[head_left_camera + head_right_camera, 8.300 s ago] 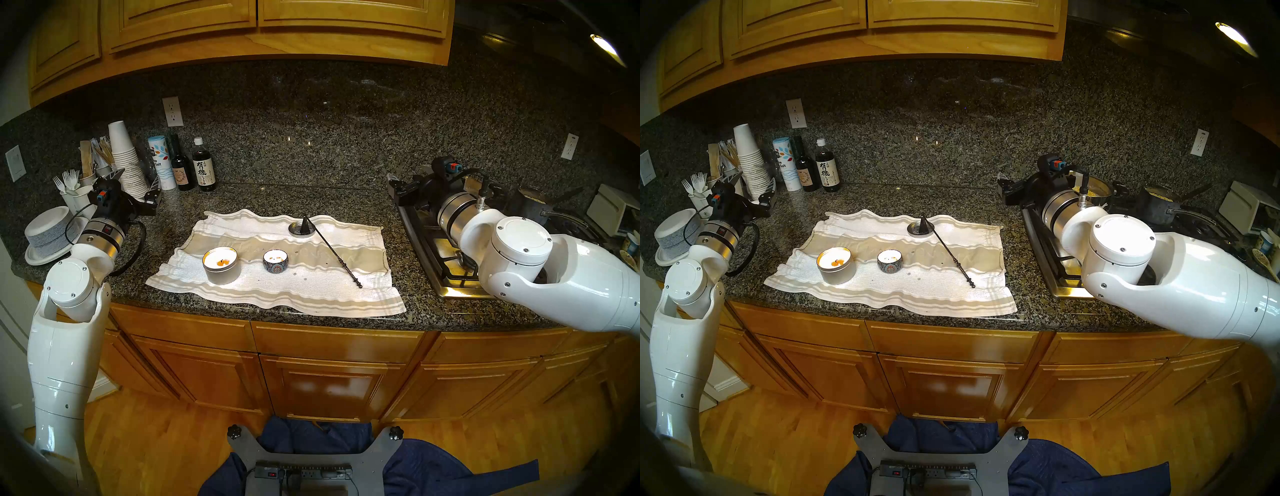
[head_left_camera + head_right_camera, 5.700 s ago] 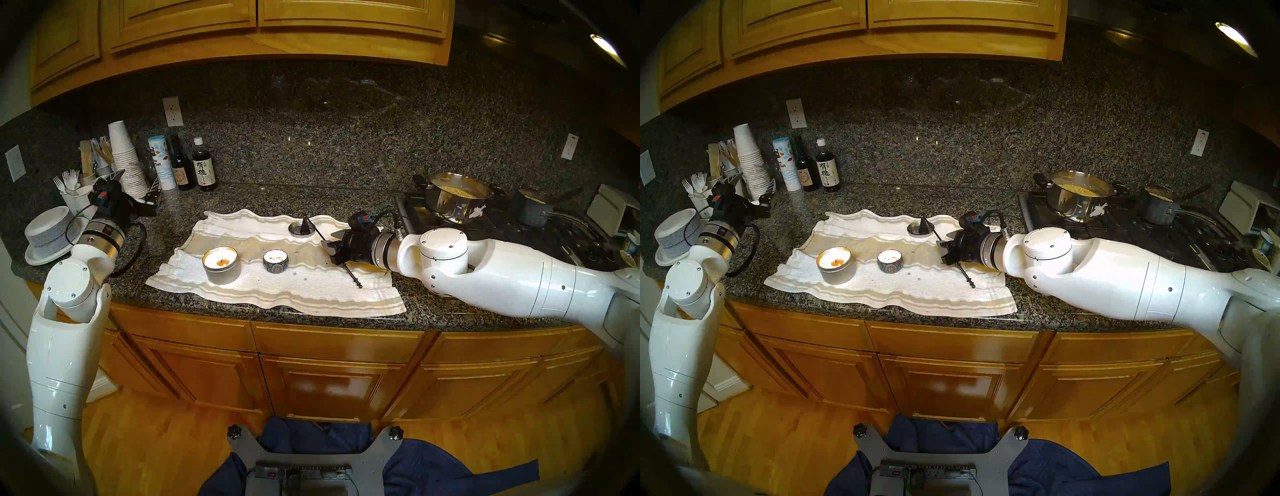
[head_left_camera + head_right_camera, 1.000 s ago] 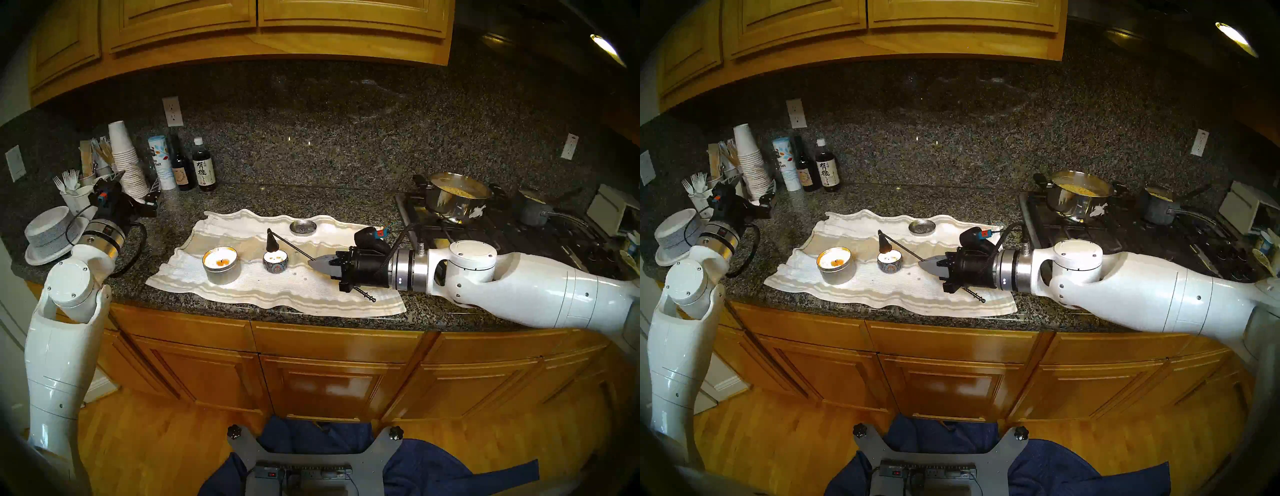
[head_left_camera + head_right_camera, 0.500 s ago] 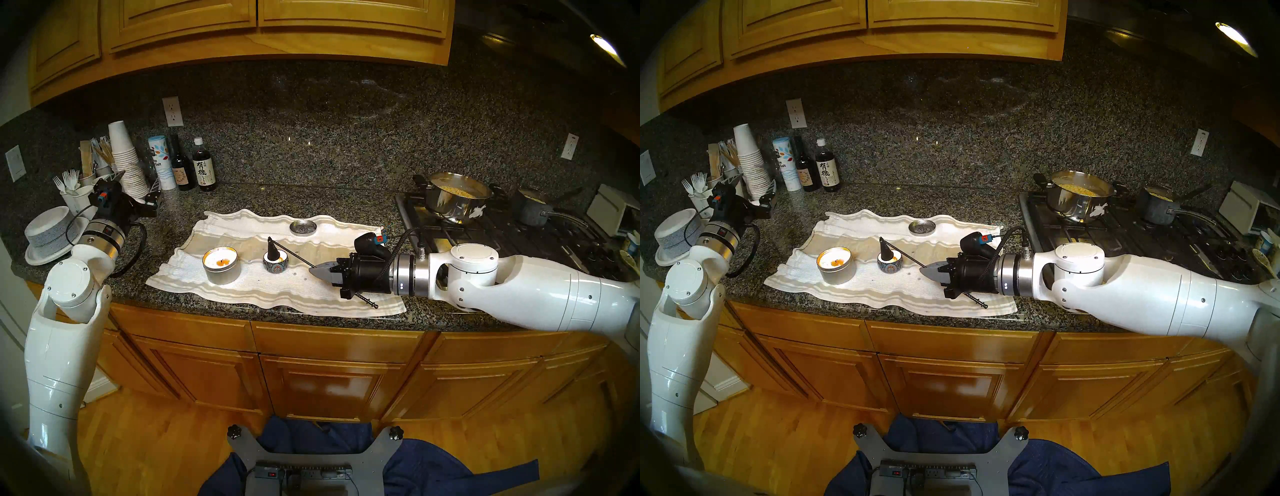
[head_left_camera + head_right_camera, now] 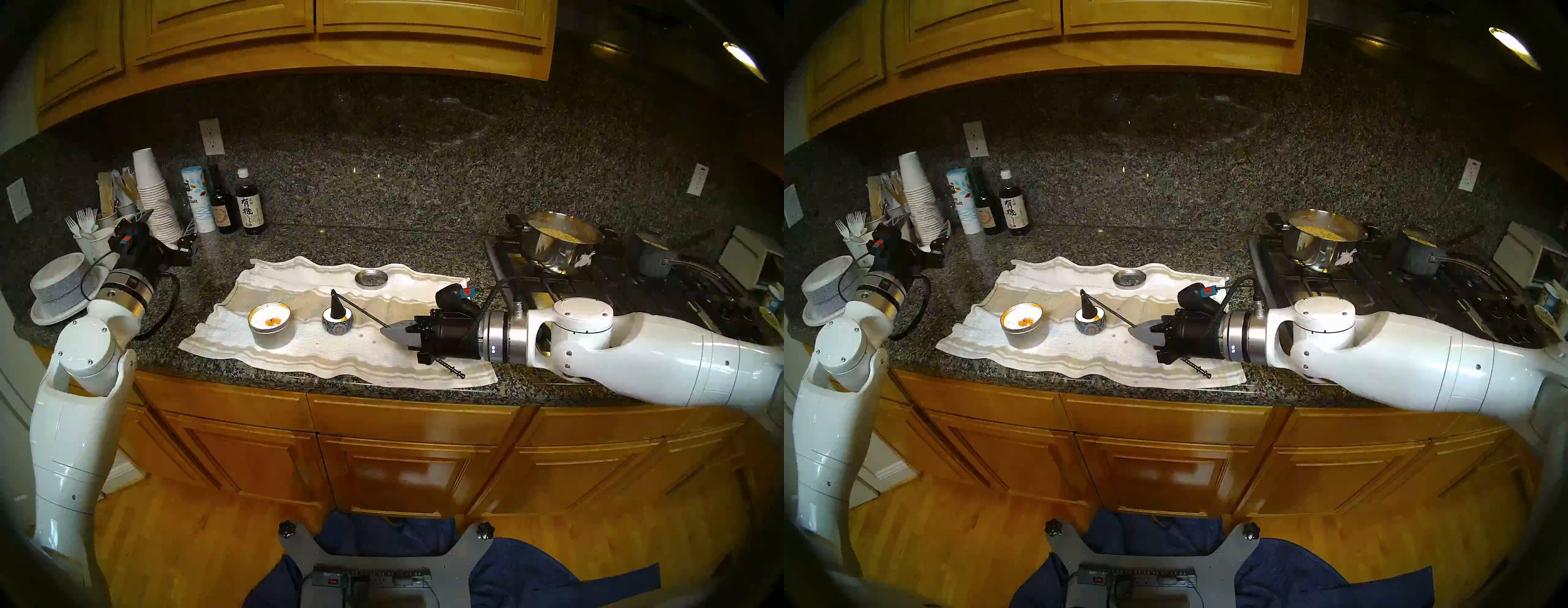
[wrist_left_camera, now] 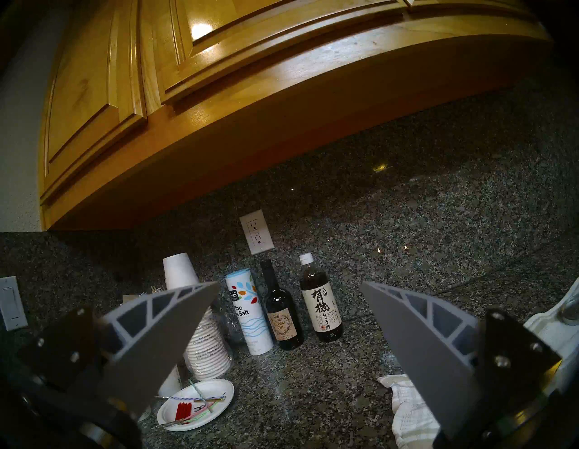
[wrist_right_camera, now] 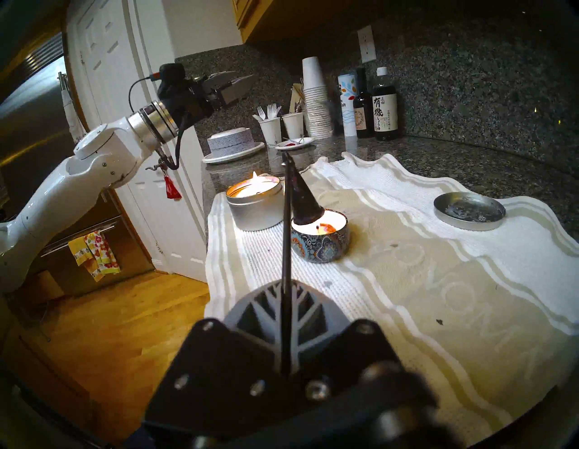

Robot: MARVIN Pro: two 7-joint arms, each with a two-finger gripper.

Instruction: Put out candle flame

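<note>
A small patterned candle bowl (image 5: 338,327) (image 7: 326,247) and a larger silver tin candle (image 5: 271,329) (image 7: 254,207) stand on a white towel (image 5: 339,361). The tin candle's flame (image 7: 254,177) burns. My right gripper (image 5: 388,330) (image 7: 283,288) is shut on the thin handle of a black candle snuffer. The snuffer's cone (image 5: 336,306) (image 5: 1087,308) (image 7: 302,200) sits on the left part of the small bowl. An orange flame still shows beside the cone. My left gripper (image 5: 167,223) (image 6: 289,283) is open and empty at the far left.
A small metal dish (image 5: 371,279) lies at the towel's back. Bottles (image 5: 250,208), a salt tube, stacked paper cups (image 5: 155,195) and plates (image 5: 59,288) crowd the left. A stove with two pots (image 5: 560,240) is behind my right arm.
Over the last second my right gripper lowered the snuffer cone from above the small candle onto it. It has since shifted slightly right. The left arm has not moved.
</note>
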